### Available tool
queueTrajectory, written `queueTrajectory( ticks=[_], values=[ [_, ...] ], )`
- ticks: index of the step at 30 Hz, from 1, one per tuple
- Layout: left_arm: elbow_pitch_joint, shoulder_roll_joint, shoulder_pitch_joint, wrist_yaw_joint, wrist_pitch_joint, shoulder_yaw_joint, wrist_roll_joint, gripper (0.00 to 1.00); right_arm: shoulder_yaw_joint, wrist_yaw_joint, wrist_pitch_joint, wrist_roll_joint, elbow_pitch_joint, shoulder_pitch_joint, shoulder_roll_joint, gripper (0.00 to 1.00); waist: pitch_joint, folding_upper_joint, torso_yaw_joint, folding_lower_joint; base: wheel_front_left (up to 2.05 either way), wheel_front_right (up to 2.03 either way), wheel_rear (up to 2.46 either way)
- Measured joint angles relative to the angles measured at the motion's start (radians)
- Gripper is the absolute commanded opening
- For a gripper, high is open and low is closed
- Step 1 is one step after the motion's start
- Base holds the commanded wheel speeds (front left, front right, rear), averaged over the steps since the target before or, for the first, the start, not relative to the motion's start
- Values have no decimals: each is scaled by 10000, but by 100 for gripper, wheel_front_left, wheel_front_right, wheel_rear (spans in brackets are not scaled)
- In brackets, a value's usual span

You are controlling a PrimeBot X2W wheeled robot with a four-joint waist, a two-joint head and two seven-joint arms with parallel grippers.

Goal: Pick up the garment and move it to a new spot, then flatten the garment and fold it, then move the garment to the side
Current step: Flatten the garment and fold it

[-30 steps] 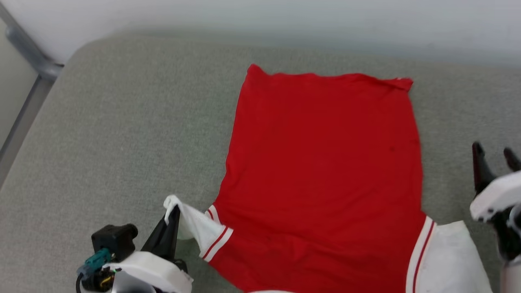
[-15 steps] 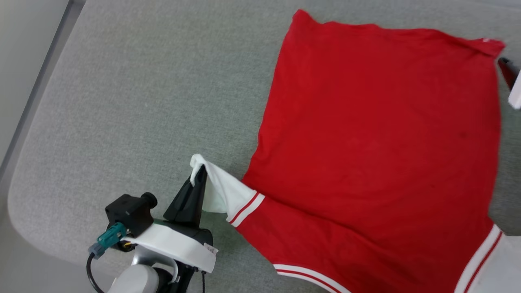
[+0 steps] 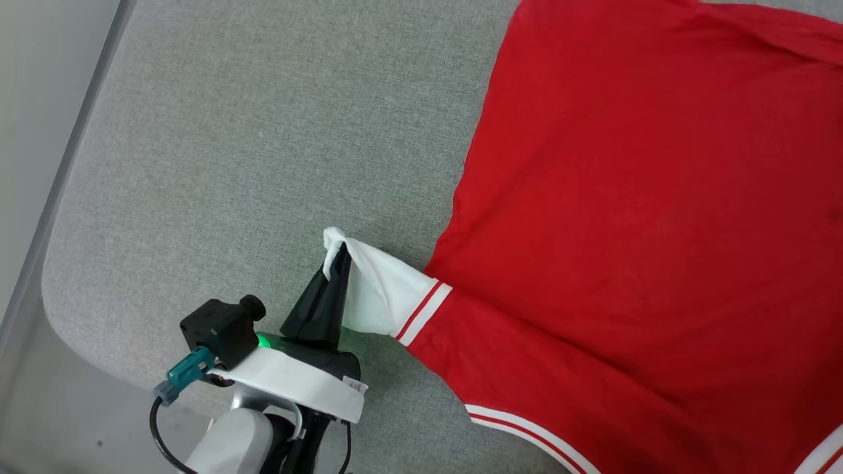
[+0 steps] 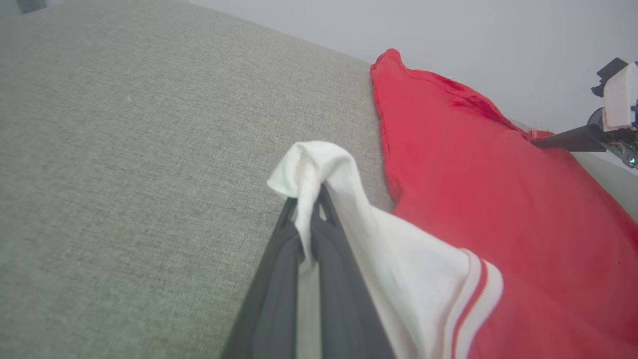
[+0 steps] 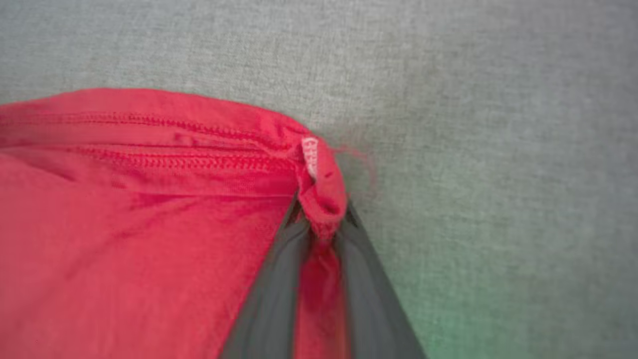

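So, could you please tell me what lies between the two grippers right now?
The garment itself, its red body; the left gripper pinches the white sleeve, the right gripper the far hem corner, as the left wrist view shows.

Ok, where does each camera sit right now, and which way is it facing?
Head view: on the robot's head, looking steeply down at the garment on the grey cushion; the left gripper shows at lower left.
Left wrist view: on the left wrist, looking along its own fingers, shut on the white sleeve; the right gripper shows at far right.
Right wrist view: on the right wrist, looking along its fingers at the red hem corner they pinch.
Shared: head and left wrist views both show the pinched sleeve.
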Motion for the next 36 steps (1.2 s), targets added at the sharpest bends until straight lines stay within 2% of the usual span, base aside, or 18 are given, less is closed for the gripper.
queueTrajectory(
  ticks=[5,11,15,16,19,22,27,31,36],
  values=[
    [221,35,0,0,-40,71,21,0,257,-4,-127,-151,-27,178,96,0,-345,0,-92,1,0,0,0],
    [468,209,275,105,84,46,71,0,1045,2,-435,431,-675,1431,-343,0,-1200,0,-242,1,0,0,0],
    [493,351,663,330,286,94,0,0,1150,0,-508,1254,-1607,2853,-665,0,-1868,0,-455,1,0,0,0],
    [454,566,923,489,462,180,-46,0,1133,0,-548,1845,-2508,4072,-750,0,-2353,0,-690,0,0,0,0],
    [395,683,1200,679,644,293,-150,0,825,0,-602,2355,-3597,5485,-662,0,-2809,0,-972,0,0,0,0],
    [343,911,1558,851,840,387,-207,0,412,0,-539,2629,-4761,7074,-328,0,-3236,0,-1314,0,0,0,0],
    [324,1158,2065,1020,1177,410,-357,0,-316,-2,-393,2878,-6506,9547,665,0,-3872,0,-1914,-1,0,0,0],
    [424,1210,2411,1080,1415,322,-445,0,-663,-2,-332,2959,-7334,11338,1551,0,-4354,1,-2333,0,0,0,0],
    [479,1300,2625,1149,1511,307,-516,0,-633,-2,-418,3266,-7775,12766,2094,0,-4694,0,-2863,0,0,0,0]
  ],
)
